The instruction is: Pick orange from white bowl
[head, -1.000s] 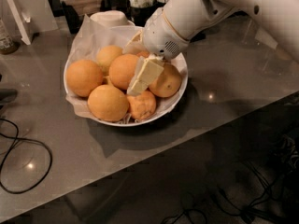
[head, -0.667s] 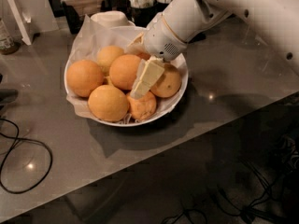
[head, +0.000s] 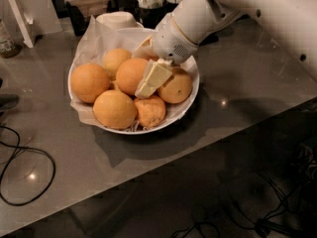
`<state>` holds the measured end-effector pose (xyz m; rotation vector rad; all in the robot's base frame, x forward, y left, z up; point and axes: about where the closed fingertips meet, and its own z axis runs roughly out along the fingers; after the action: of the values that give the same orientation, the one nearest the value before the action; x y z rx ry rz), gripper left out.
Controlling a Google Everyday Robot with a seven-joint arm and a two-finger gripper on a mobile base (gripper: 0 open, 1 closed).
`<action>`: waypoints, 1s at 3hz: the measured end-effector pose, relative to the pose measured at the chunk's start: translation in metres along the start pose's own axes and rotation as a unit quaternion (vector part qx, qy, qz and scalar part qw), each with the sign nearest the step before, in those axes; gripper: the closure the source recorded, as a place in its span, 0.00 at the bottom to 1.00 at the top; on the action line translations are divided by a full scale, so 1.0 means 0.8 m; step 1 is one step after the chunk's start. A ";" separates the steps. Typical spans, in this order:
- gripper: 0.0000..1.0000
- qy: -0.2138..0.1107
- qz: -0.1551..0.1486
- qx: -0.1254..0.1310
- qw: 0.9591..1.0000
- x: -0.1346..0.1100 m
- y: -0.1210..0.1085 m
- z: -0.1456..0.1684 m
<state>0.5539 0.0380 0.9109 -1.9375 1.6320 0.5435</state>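
Right, the white arm (head: 213, 11) reaches in from two o'clock and the hand (head: 144, 89) is down inside the bowl (head: 190, 97), slanting toward seven o'clock. It sits at the three o'clock edge of the orange (head: 126, 76), lying against it, and I cannot tell whether the hand is wide or narrow. The orange lies near the middle of the bowl, resting among its neighbours on the crumpled paper (head: 94, 36). At nine o'clock sits the left orange (head: 89, 82), at seven o'clock the front orange (head: 115, 109), and at five o'clock the lumpy orange (head: 151, 112), just below the hand's tip. The right orange (head: 177, 88) is at three o'clock, just beside the hand, and a paler back orange (head: 116, 58) is at eleven. Beyond the bowl at twelve o'clock stands an upturned cup (head: 118, 20). On the grey counter (head: 242, 83), out at eight o'clock, a black cable (head: 51, 163) loops.
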 end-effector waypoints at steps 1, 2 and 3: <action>0.56 0.004 0.001 -0.001 1.000 -0.003 -0.001 0.002; 0.77 0.012 0.007 -0.002 1.000 -0.001 -0.001 0.009; 0.99 0.012 0.007 -0.002 1.000 -0.001 -0.001 0.008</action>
<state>0.5546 0.0430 0.9068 -1.9453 1.6610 0.5308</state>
